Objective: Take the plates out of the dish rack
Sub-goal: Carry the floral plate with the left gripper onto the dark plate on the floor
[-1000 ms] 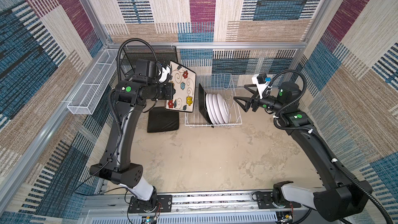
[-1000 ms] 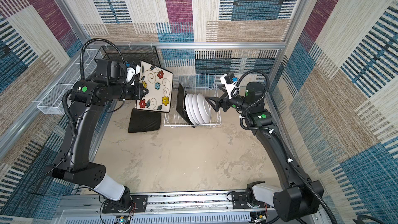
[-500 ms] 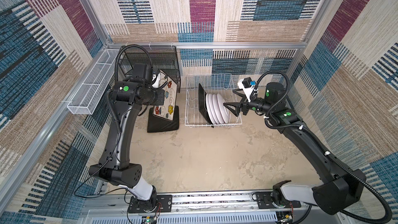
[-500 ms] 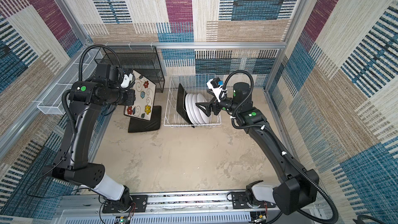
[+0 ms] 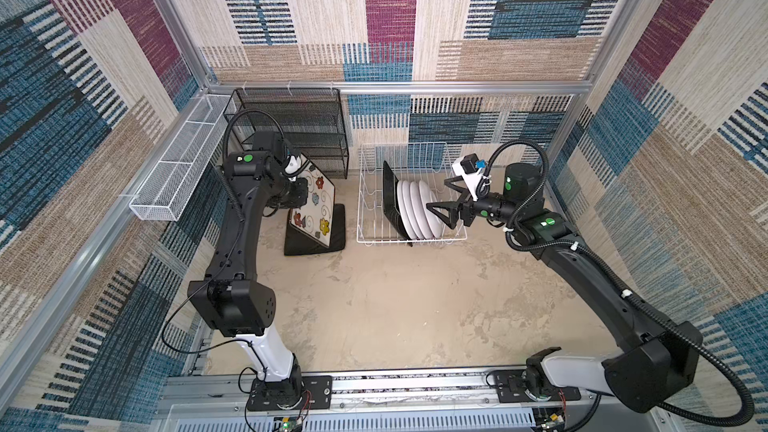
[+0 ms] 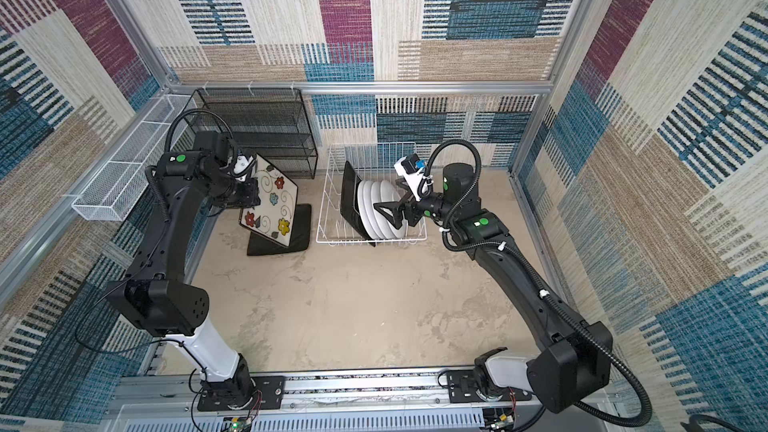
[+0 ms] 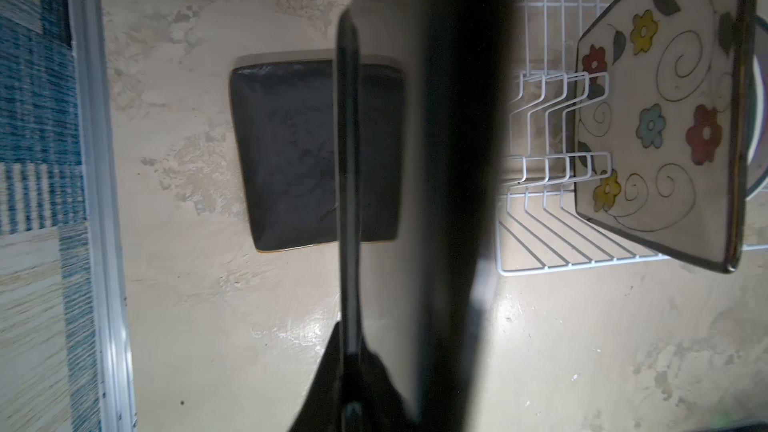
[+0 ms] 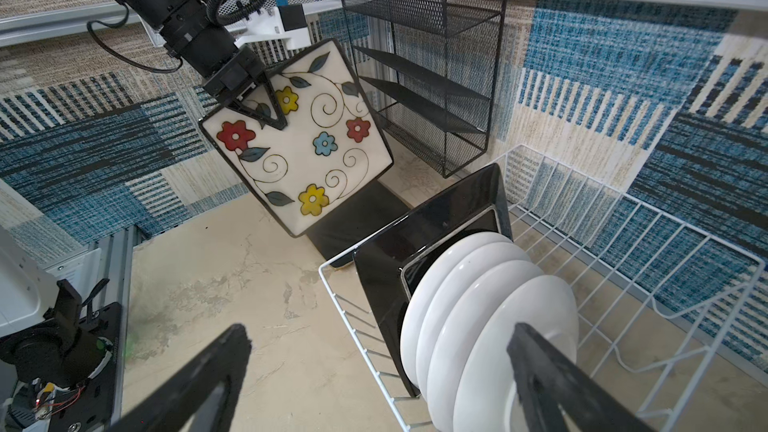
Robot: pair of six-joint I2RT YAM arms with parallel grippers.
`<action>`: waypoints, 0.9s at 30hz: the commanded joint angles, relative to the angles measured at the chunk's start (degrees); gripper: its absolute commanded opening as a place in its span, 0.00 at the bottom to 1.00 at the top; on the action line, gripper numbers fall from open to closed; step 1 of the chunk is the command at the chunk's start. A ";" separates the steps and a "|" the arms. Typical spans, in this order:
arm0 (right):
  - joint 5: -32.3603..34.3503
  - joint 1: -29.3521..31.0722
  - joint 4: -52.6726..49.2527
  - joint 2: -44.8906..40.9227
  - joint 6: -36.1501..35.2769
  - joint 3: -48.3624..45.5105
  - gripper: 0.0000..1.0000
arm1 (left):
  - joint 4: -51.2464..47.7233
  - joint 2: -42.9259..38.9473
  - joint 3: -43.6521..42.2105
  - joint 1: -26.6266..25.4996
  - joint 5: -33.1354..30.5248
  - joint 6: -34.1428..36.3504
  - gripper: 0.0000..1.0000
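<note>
My left gripper is clamped tight on the edge of a flowered plate, which hangs tilted over a black plate lying flat on the table. My right gripper is spread wide with nothing in it, held above and short of the four round plates standing in the rack next to one square plate.
</note>
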 commanded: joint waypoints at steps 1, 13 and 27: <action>1.09 0.08 1.84 0.25 1.59 0.12 0.99 | 7.85 0.45 -1.53 1.90 7.79 0.89 0.00; 1.57 0.21 2.41 2.76 4.32 -0.19 0.99 | 10.12 6.32 -5.31 7.89 19.63 1.37 0.00; 0.42 0.53 1.71 3.96 5.29 1.57 0.99 | 10.09 15.58 -2.28 12.91 30.27 5.98 0.00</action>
